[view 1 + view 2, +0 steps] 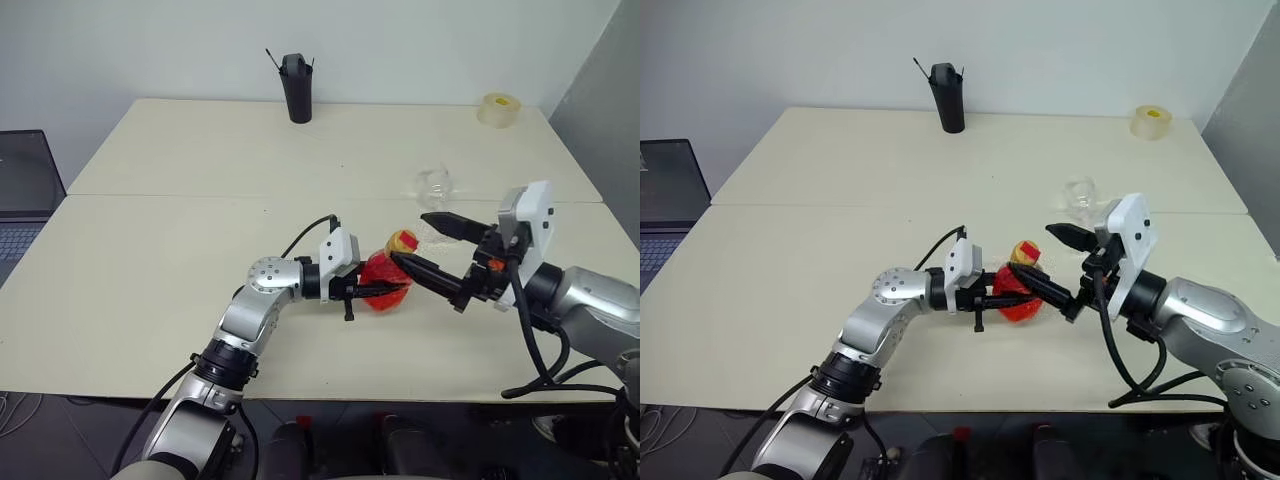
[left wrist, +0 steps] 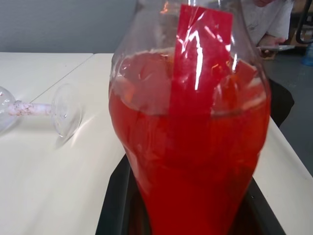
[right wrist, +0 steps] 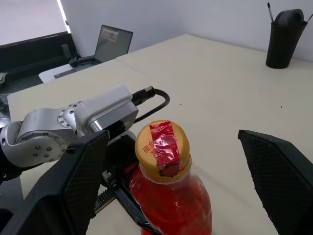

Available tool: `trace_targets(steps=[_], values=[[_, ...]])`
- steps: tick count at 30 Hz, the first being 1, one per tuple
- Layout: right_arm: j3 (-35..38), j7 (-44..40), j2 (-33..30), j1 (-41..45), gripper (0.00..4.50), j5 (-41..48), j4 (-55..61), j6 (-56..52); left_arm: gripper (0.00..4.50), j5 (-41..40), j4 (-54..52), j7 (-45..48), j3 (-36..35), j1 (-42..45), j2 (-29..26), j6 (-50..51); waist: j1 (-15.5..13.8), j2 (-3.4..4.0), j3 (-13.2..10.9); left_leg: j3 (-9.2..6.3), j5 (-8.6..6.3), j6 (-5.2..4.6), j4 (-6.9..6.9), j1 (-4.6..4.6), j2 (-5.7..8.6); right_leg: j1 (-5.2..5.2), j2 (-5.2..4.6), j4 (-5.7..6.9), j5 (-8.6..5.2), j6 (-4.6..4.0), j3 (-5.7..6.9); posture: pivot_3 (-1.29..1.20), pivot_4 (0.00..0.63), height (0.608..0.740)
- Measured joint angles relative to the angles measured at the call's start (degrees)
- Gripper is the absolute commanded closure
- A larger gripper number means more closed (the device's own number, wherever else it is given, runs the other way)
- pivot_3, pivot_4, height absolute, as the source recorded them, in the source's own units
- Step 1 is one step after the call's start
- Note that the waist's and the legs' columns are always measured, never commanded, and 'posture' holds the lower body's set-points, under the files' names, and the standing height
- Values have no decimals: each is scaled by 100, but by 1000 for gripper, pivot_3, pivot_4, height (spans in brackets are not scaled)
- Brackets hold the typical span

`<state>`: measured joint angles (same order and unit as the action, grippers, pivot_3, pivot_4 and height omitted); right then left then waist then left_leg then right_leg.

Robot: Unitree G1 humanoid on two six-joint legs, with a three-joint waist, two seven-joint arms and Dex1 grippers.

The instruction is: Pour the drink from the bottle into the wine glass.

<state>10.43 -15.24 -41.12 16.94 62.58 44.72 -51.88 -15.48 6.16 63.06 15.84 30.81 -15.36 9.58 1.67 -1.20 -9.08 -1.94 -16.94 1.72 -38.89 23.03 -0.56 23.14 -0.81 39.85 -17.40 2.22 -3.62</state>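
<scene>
bottle [image 3: 168, 196]: clear, red-pink drink [image 2: 190, 171], yellow cap [image 3: 162, 145] with red strip. wine glass [image 1: 434, 184] clear. table [image 1: 200, 160] cream. far-edge cup [image 1: 296, 88] black, tape roll [image 1: 498, 109] pale yellow.

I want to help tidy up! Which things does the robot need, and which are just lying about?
Needed: small clear plastic bottle of red drink, yellow cap on; clear stemmed wine glass, lying on its side.

Lying about: tall black cup, yellowish tape roll, laptop.

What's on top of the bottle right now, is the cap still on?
Yes. The yellow cap with red seal tape sits on the bottle, which the left gripper holds. The open right gripper flanks it without touching. The neck thread under the cap is covered.
</scene>
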Motion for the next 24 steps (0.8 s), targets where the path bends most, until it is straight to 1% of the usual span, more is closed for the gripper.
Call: trace_targets(steps=[5,8,12,16,24], values=[[-120,77,109,2,0,-52,-10,17,3691,5,0,-39,0,-1,0,0,0,0,0,0,0,0,0,0,0,0,0,0,0,0,0,0,150,740],[-231,193,263,65,580,-97,-105,33,3691,8,0,-65,0,-1,-1,0,4,0,0,1,0,0,0,-1,-1,0,0,0,0,0,-1,0,150,740],[-254,277,344,213,2049,-138,-220,104,3691,11,0,-110,0,-1,-5,-1,1,0,0,-1,0,0,0,0,0,0,0,0,0,0,1,0,150,740],[-243,228,338,215,3353,-84,-208,145,3691,20,2,-135,-6,-2,-12,3,1,0,0,-1,0,0,0,0,0,0,-1,0,0,0,1,0,150,740],[-136,193,303,218,3363,-52,-237,195,3705,22,4,-112,-5,-4,-25,4,2,0,0,-1,0,0,0,0,-1,0,-1,0,0,0,1,0,150,740]])
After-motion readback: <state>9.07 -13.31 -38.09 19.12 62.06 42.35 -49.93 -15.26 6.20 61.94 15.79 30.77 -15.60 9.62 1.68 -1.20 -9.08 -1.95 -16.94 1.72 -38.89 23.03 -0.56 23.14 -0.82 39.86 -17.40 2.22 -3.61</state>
